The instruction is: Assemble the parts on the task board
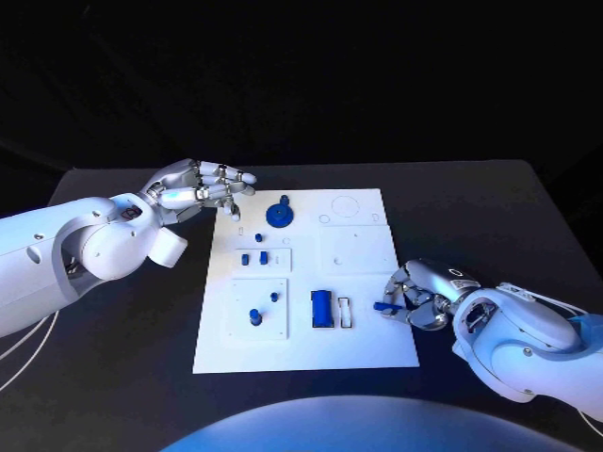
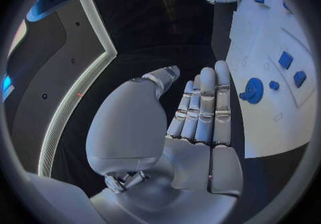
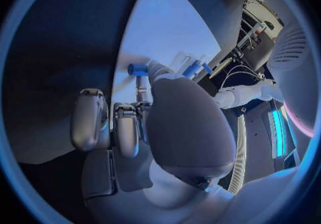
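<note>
Lying in the middle of the black table [image 1: 125,377], the white rectangular task board [image 1: 369,344] is carrying several small blue parts. Sitting near the board's upper edge in the head view is a round blue disc-shaped part [image 1: 282,215]; below it, two small blue block parts [image 1: 254,257] are resting in a raised oblong panel, and a small blue peg part [image 1: 255,315] is standing in the lower left panel. A longer blue rectangular part [image 1: 322,308] is lying in the lower middle of the board.

The robot's silver right hand [image 1: 413,299] is reaching in at the board's right edge, lower right of the frame, and is pinching a small blue part [image 1: 383,305] between its fingertips; the right wrist view is showing the same blue piece [image 3: 138,68] at the fingers' tips.

The silver left hand [image 1: 200,188] is hovering at the board's upper left corner, holding nothing, its fingers [image 2: 204,106] lying straight and side by side, apart from the thumb.
</note>
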Controlling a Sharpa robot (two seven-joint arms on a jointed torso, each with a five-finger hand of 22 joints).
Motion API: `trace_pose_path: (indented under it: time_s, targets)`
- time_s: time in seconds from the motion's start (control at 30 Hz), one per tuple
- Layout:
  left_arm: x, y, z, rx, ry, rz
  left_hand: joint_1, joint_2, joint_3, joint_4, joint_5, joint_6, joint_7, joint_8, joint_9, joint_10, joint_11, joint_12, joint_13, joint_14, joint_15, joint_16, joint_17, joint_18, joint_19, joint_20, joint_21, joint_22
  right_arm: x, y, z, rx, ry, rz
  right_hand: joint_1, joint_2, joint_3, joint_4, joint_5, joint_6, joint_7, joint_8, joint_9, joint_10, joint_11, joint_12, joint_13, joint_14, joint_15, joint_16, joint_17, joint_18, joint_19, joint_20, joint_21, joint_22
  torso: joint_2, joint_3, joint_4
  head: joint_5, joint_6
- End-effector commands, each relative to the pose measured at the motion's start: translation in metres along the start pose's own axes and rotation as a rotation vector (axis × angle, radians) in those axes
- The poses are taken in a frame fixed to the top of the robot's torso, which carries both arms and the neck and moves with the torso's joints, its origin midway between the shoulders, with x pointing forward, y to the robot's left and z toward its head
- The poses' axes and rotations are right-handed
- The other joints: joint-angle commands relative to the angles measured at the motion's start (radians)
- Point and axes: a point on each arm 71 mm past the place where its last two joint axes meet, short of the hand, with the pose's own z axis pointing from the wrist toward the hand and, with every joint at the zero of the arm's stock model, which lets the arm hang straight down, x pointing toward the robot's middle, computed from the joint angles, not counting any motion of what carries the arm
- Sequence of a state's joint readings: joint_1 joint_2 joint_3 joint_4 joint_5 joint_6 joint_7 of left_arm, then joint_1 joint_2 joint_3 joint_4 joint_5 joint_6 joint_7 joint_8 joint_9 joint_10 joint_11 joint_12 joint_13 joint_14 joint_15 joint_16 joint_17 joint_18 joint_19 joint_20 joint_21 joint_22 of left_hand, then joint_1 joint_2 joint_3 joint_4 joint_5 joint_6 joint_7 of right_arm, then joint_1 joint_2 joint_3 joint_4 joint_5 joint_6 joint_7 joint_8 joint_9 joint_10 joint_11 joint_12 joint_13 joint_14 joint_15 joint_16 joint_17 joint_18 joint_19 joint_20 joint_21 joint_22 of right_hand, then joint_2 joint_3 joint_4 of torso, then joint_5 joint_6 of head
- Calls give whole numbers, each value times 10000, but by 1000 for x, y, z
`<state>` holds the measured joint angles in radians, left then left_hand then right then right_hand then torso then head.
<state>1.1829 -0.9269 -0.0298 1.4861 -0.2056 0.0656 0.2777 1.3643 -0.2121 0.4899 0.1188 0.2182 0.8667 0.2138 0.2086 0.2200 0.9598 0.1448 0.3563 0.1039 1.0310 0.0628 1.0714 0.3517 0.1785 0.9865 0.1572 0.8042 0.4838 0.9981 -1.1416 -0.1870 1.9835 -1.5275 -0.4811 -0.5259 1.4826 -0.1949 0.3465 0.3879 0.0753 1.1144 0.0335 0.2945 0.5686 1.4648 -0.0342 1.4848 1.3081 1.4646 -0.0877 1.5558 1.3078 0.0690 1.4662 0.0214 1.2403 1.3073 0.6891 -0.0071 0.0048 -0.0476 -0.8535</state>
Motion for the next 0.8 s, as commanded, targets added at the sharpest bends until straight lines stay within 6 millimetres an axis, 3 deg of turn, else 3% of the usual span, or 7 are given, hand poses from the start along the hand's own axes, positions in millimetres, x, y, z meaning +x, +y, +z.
trace_pose_path:
  time_s: [0.03, 0.13, 0.43, 0.8]
  targets:
    - [3, -1, 1, 25, 208, -81, -40, 13, -46, -4, 7, -56, -7, 6, -5, -36, -11, 57, 13, -58, 22, 41, 5, 61, 77, -11, -68, -16, -2, 3, 0, 422, 225, 819, -684, -152, 2059, -1668, -11, -134, 11, 314, 423, 815, -35, 53, 2193, 989, -71, 30, 2268, -123, 206, -39, 86, 1883, 3, -4, 12, -9, 13]
    - [3, -1, 1, 22, 215, -82, -40, 13, -46, -4, 7, -56, -7, 6, -5, -36, -11, 57, 13, -58, 22, 41, 5, 61, 77, -11, -68, -16, -7, 9, 0, 380, 112, 1195, -1103, -160, 2313, -1696, -24, -157, 12, 386, 523, 823, -32, 69, 2204, 993, -66, 36, 2287, -127, 214, -40, 111, 1888, 2, -15, 10, -8, 10]
    - [4, -1, 1, 21, 226, -83, -40, 13, -46, -4, 7, -56, -7, 6, -5, -36, -11, 57, 13, -58, 22, 41, 5, 61, 77, -11, -68, -16, -9, 22, 2, 340, 215, 2001, -1379, -173, 2519, -1777, -32, -178, 10, 437, 600, 825, -33, 69, 2205, 997, -67, 43, 2307, -130, 221, -42, 135, 1893, -3, -18, 2, -14, -3]
    - [5, -1, 2, 12, 274, -94, -40, 13, -46, -4, 7, -56, -7, 6, -5, -36, -11, 57, 13, -58, 22, 41, 5, 61, 77, -11, -68, -16, 13, 35, 12, 449, 1189, 2530, -2144, -220, 2619, -1679, -56, -150, 18, 511, 702, 833, -25, 76, 2213, 1000, -58, 48, 2323, -129, 221, -36, 128, 1890, 16, -10, 19, -15, -18]
